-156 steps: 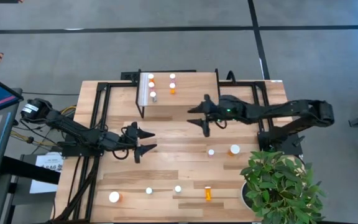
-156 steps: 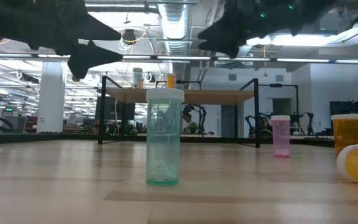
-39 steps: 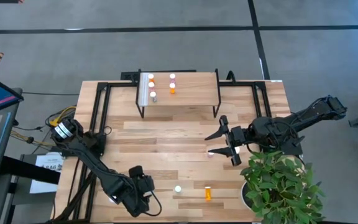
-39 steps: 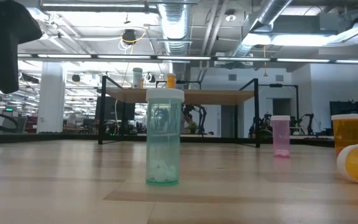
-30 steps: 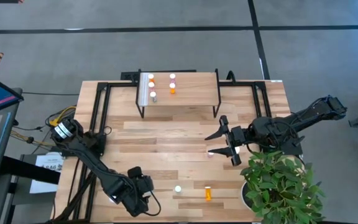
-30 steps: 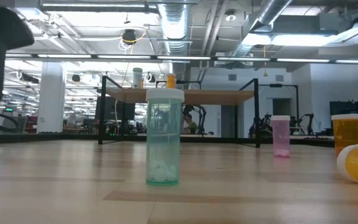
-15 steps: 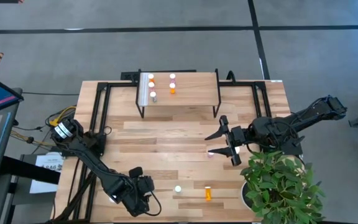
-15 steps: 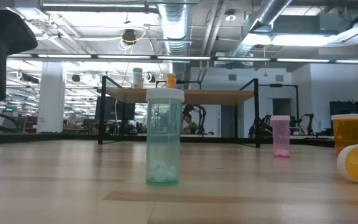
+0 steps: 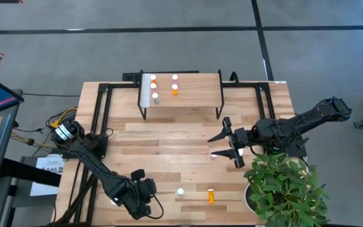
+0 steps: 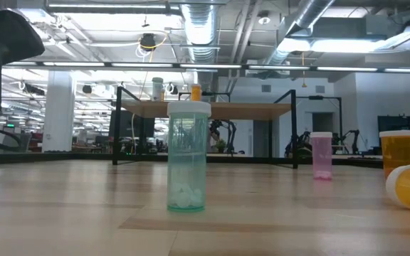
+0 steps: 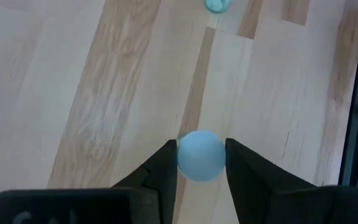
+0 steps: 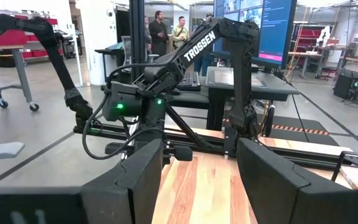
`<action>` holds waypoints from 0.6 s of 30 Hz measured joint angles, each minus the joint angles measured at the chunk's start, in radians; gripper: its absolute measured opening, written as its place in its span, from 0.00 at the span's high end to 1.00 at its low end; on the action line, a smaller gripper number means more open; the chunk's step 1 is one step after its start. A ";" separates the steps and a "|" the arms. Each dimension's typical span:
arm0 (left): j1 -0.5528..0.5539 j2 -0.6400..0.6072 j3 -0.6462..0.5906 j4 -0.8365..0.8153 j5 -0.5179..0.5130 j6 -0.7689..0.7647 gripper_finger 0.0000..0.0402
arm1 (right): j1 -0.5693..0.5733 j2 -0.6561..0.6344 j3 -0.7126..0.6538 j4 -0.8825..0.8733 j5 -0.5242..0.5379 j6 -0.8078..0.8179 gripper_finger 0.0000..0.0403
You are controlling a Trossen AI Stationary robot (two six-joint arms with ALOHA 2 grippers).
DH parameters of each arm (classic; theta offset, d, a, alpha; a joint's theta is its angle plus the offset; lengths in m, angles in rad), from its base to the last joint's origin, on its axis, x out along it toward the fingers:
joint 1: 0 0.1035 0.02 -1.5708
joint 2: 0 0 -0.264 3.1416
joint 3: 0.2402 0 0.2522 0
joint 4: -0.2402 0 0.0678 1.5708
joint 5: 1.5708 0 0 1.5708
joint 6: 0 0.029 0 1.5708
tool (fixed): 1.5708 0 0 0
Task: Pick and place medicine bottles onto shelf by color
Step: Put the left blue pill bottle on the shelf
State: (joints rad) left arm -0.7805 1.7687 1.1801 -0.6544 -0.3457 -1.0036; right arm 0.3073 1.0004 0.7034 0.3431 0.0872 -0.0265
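**A:** Table (image 9: 169, 145) of pale wood, seen from above. What sits where?

**B:** The shelf (image 9: 197, 94) stands at the upper middle of the frame, with five small bottles already on it, orange and pink ones (image 9: 174, 91) mixed, along with a pale one (image 9: 155, 98). That grouping is not by colour.

**A:** And the arms?

**B:** The left gripper (image 9: 145, 195) is low in the frame, left of centre, pointing down at a slant. Its wrist camera shows a white cap (image 11: 201, 155) sitting between the two fingers (image 11: 161, 171), which stand just at its sides. They are pressing on it.

**A:** The right one?

**B:** The right gripper (image 9: 229, 144) hangs part open at middle right, over a pink bottle (image 9: 213, 154), holding nothing.

**A:** What is left to sort?

**B:** Along the lower edge: a green bottle (image 9: 180, 192) upright, an orange bottle (image 9: 211, 197) on its side, and a wider one (image 9: 115, 200) beside the left arm.
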 joint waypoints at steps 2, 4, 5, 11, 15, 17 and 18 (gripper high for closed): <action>0.008 -0.003 0.000 -0.003 0.001 0.011 0.75 | 0.000 0.000 0.000 0.000 0.000 0.000 0.43; 0.022 -0.012 0.000 -0.012 0.001 0.024 0.75 | 0.000 0.000 0.000 0.002 0.000 0.000 0.43; 0.031 -0.021 0.000 -0.012 0.001 0.035 0.75 | 0.000 0.000 0.000 0.002 0.000 0.000 0.43; 0.107 -0.120 0.000 -0.022 -0.002 0.150 0.75 | 0.000 0.000 0.000 0.002 0.000 0.000 0.43; 0.201 -0.239 0.000 -0.070 -0.030 0.215 0.75 | 0.000 0.000 0.000 0.002 0.000 -0.005 0.43; 0.269 -0.307 0.000 -0.091 -0.032 0.249 0.75 | 0.000 0.000 0.000 0.002 0.000 -0.008 0.43; 0.308 -0.341 0.000 -0.098 -0.032 0.264 0.75 | -0.002 0.000 0.000 0.002 0.000 -0.009 0.43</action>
State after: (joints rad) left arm -0.4723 1.4274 1.1798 -0.7521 -0.3776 -0.7394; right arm 0.3049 1.0004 0.7035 0.3450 0.0872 -0.0350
